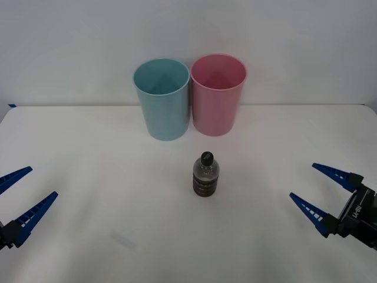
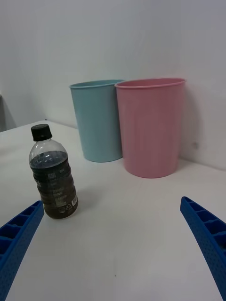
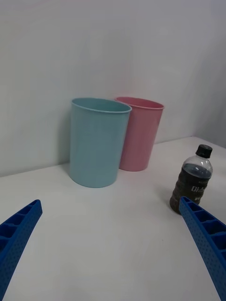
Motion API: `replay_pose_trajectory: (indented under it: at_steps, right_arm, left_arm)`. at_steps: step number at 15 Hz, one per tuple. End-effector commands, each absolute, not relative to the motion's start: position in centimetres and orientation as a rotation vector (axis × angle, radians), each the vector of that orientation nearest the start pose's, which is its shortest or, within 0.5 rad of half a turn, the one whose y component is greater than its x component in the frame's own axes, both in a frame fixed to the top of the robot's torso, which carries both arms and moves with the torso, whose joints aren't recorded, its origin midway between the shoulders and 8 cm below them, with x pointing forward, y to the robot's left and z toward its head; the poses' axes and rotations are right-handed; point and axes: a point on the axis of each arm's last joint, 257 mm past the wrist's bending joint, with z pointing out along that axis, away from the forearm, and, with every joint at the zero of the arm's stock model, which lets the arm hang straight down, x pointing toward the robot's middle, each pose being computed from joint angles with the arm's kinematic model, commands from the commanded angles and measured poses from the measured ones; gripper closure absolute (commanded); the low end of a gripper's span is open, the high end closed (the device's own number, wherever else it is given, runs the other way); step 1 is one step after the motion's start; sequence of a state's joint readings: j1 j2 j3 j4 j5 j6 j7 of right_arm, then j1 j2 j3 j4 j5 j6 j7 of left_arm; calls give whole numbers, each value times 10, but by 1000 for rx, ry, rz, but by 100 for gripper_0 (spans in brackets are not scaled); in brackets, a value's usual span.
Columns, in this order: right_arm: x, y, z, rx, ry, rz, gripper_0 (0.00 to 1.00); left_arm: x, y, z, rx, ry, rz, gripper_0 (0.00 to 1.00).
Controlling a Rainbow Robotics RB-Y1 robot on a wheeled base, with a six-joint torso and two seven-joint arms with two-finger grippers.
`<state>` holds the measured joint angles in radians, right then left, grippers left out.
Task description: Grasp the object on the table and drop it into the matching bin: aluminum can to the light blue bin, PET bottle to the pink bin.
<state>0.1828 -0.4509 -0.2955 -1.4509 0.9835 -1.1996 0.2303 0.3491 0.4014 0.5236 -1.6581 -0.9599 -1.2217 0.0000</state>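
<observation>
Standing upright near the middle of the table (image 1: pixel 88 194), the PET bottle (image 1: pixel 205 175) is wearing a black screw cap and a dark label band over its dark brown liquid. White print is showing on that label in both wrist views, along with a small triangular mark low on the band in the right wrist view, but none of the lettering is reading clearly enough to make out a brand. "RB-Y1" is showing in white on the black body of the right arm.

The left gripper (image 1: pixel 16 197) is hovering over the near left part of the table, its two blue ribbed fingers spread wide and pointing inward toward the bottle. The right gripper (image 1: pixel 313 187) is sitting at the near right, likewise wide apart with nothing between its fingers, aimed inward at the bottle from the opposite side. Both are well apart from the bottle, which is standing between them and slightly farther back.

Behind the bottle, at the far edge against the white wall, the light blue bin (image 1: pixel 162 100) is standing to the left and the pink bin (image 1: pixel 217 95) just beside it on the right, their rims almost touching.
</observation>
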Motion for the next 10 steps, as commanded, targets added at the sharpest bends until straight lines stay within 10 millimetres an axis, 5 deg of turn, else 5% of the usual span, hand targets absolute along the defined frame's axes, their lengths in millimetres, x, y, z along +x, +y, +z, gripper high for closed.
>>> replay_pose_trajectory:
  at_steps: [1,10]
  right_arm:
    - [391,-248,-229,-690,1422,634,0]
    - [413,-180,-259,-748,1464,673,0]
  left_arm:
    - [342,330,-169,465,1441,-567,0]
    - [342,330,-169,465,1441,-567,0]
